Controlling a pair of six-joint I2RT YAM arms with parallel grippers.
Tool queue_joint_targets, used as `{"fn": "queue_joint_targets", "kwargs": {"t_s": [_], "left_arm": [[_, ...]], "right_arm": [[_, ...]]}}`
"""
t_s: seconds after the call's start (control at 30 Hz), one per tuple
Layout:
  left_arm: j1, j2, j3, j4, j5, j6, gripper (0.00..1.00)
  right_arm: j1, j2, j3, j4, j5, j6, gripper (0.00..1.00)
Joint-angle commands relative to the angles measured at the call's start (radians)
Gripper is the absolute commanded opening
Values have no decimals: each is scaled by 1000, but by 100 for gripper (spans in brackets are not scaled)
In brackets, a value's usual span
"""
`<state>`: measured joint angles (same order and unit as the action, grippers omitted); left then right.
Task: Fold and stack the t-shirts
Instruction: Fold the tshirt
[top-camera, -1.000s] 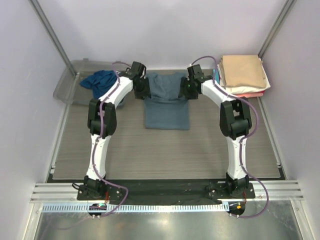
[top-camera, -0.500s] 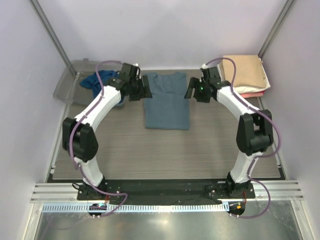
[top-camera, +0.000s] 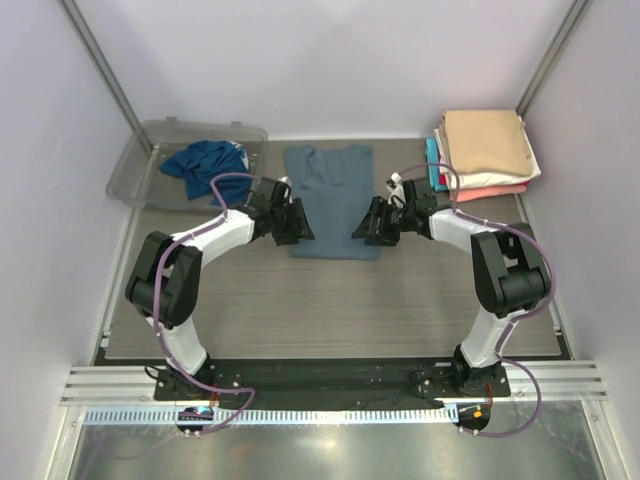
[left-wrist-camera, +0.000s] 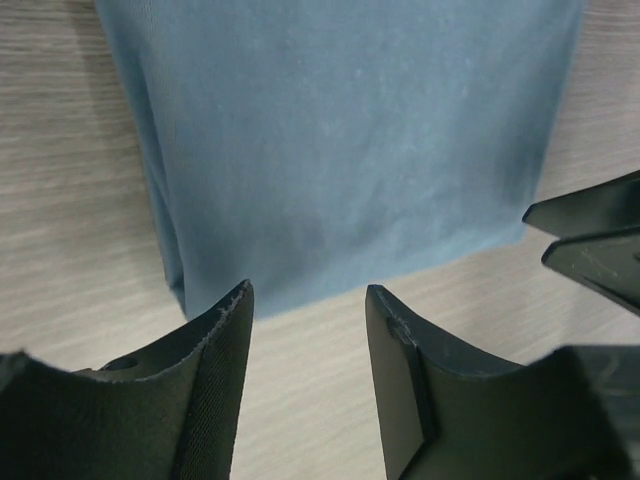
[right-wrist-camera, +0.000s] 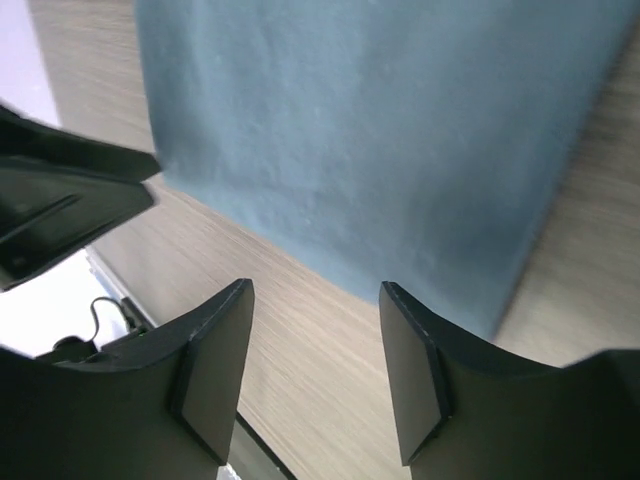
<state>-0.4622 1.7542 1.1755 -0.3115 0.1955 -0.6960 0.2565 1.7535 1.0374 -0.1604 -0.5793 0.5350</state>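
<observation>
The slate-blue t-shirt (top-camera: 331, 200) lies flat on the table with its sides folded in, collar at the far end. My left gripper (top-camera: 299, 228) is open and empty, just off the shirt's near left corner. My right gripper (top-camera: 366, 226) is open and empty, just off its near right corner. The left wrist view shows the shirt's hem (left-wrist-camera: 340, 150) beyond the open fingers. The right wrist view shows it (right-wrist-camera: 380, 130) the same way. A teal-blue t-shirt (top-camera: 203, 162) lies crumpled in the clear tub. A stack of folded t-shirts (top-camera: 486, 146) with tan on top sits at the far right.
The clear plastic tub (top-camera: 140, 172) stands at the far left corner. Slanted metal posts and pale walls close in the table on both sides. The arms' bases sit on the black rail (top-camera: 330, 375) at the near edge.
Both grippers have come back from the shirt's far end to its near corners, down close to the table. The shirt has not moved.
</observation>
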Motion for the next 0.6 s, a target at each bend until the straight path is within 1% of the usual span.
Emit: {"fn": "queue_joint_targets", "kwargs": {"t_s": [0.0,0.03,0.13,0.3,0.43,0.5,0.53,0.57], "left_arm": [[0,48,-19,156,15,-13,49],[0,62,-23,167,15,-11,49],[0,94,-54,170,4,-4,47],[0,68,-138,175,-39,27,46],[2,45,-160,141,-76,58,46],[-6,-2,-131,97,-91,75,48],[-13,-22,-114,74,-103,84,52],[-21,-45,-96,45,-138,92,55]], "right_arm": [[3,56,-11,156,-119,34,58],[0,67,-17,183,-120,33,57],[-5,90,-57,186,-99,17,57],[-39,66,-161,185,-73,2,56],[-46,44,-189,179,-63,5,56],[-49,17,-177,167,-70,6,57],[-48,2,-169,160,-68,2,57],[-48,-15,-160,101,-62,-6,61]]}}
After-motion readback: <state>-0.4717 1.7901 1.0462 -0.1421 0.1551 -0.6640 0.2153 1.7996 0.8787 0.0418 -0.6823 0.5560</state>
